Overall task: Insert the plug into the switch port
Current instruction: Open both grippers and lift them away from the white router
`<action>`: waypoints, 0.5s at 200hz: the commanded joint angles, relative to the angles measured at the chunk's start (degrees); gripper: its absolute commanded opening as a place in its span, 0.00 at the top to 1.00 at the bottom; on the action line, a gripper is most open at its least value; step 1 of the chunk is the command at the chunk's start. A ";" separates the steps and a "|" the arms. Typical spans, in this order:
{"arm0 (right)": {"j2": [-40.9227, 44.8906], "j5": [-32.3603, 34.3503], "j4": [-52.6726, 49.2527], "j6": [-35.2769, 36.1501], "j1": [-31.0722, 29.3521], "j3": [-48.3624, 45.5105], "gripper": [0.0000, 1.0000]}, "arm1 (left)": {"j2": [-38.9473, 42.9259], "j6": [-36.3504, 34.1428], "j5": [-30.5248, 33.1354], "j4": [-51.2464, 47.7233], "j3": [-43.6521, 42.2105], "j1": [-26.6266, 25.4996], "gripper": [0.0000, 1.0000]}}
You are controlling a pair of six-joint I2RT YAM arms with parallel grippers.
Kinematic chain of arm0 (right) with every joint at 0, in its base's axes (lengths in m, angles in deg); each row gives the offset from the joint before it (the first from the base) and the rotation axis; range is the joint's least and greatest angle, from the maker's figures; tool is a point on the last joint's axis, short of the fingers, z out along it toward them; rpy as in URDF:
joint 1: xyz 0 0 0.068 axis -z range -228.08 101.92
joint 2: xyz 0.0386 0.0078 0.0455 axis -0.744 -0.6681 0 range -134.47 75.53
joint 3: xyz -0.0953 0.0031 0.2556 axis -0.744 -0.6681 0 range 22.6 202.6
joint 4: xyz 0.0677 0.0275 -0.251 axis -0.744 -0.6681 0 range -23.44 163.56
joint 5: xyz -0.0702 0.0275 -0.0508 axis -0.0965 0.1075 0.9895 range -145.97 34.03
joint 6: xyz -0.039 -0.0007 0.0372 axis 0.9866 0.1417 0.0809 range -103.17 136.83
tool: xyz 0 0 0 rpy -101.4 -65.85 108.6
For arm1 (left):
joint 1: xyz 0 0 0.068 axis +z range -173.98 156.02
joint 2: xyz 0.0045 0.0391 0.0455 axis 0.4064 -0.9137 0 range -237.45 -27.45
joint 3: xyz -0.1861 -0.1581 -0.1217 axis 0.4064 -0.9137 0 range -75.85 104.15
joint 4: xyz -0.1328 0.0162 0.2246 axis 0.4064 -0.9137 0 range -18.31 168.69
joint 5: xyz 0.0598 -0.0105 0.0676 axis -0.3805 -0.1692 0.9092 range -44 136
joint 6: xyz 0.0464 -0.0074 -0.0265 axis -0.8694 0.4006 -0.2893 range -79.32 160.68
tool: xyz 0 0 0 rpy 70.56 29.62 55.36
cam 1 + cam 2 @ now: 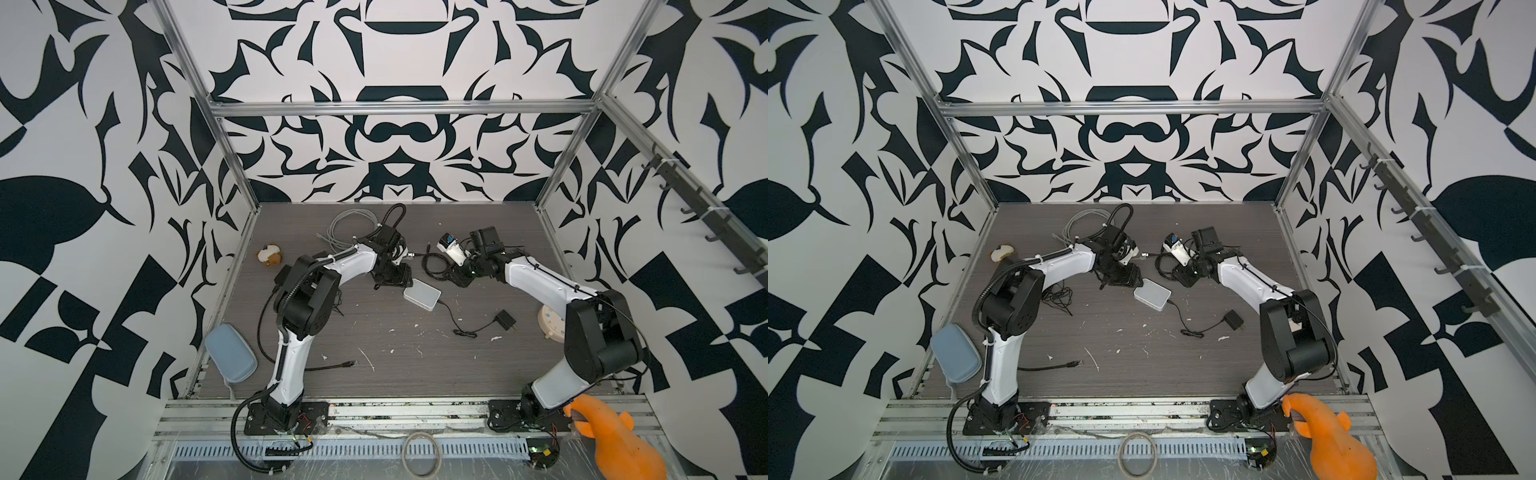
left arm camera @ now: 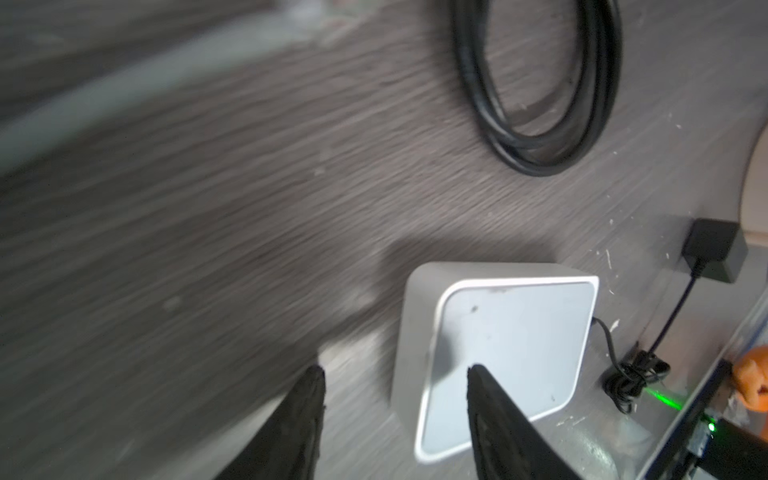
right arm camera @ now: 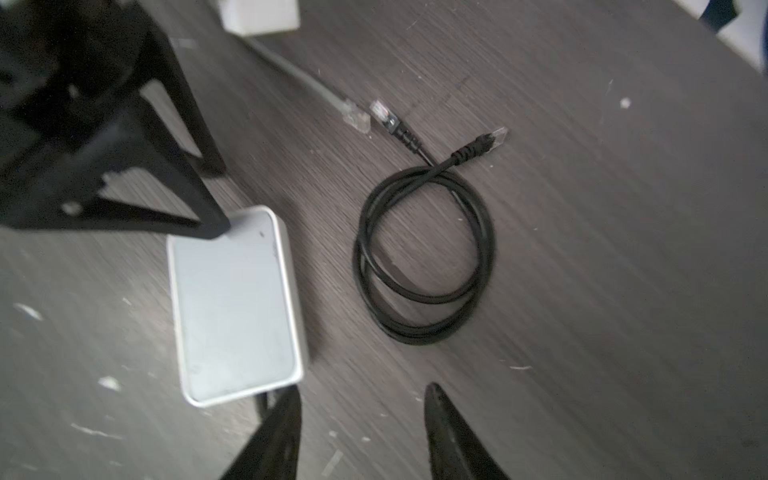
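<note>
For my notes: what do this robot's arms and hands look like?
The left arm and right arm share glossy white links, bulky black joints and black base plates. A ribbed black conduit runs up the left one; a thin black cable is tied along the right. The left hand and right hand have black fingers tapering to points.

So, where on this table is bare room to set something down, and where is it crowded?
Most free: the front middle of the table, from the switch and power adapter to the front edge; only a thin black lead lies at its left. Crowded: the back centre, with grey coil, black coil, left claw, right claw.
</note>
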 commanded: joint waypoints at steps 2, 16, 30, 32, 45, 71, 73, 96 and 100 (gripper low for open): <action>-2.11 -4.13 1.84 -13.68 -0.49 3.64 0.39 | 7.35 5.64 8.33 1.62 -2.85 0.73 0.41; -3.44 0.32 5.19 -20.58 -0.59 3.56 0.39 | 10.18 6.70 12.71 1.75 -4.64 0.73 0.40; -4.21 6.24 9.42 -27.95 -0.63 2.85 0.42 | 12.79 8.15 15.61 2.62 -6.70 0.73 0.40; -4.37 6.61 9.87 -28.82 -0.60 2.81 0.43 | 13.09 8.41 15.88 2.88 -7.03 0.73 0.40; -5.87 8.70 11.79 -33.40 -0.79 3.63 0.45 | 15.18 9.86 16.87 4.93 -9.78 0.68 0.40; -11.16 14.28 11.48 -38.74 -1.89 8.95 0.47 | 16.70 10.87 17.87 6.26 -12.66 0.71 0.40; -11.71 14.33 11.42 -39.08 -1.90 9.48 0.47 | 16.63 10.86 17.92 6.19 -12.74 0.68 0.40; -17.67 15.12 9.51 -42.07 -2.54 15.96 0.49 | 16.08 10.49 18.31 5.55 -13.02 0.65 0.40; -18.58 15.13 9.44 -42.29 -2.76 17.09 0.49 | 16.03 10.42 18.35 5.63 -13.14 0.64 0.40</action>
